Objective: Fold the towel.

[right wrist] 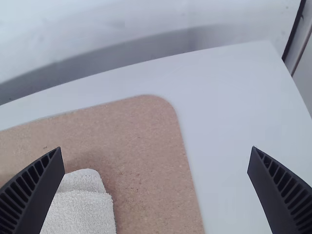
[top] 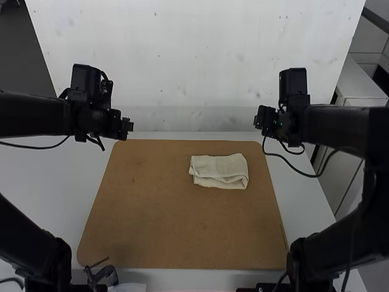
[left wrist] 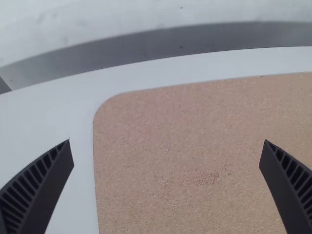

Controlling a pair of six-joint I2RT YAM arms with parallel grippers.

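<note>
The cream towel [top: 219,171] lies folded into a small, roughly rectangular bundle at the back right of the brown board, its layers slightly uneven along the near side. My left gripper [top: 129,126] is above the board's back left corner, well away from the towel. Over the back right corner is my right gripper [top: 259,117], beyond and to the right of the towel. In the left wrist view the left gripper [left wrist: 166,153] is wide open with nothing between its fingers. The right gripper [right wrist: 154,158] also stands wide open, with part of the towel [right wrist: 80,212] below it.
The brown board [top: 170,225] covers the middle of the white table [top: 55,176]. A pale wall [top: 194,61] rises behind the table's far edge. A small black clamp-like object [top: 102,275] sits at the board's near left corner. Cables hang from both arms.
</note>
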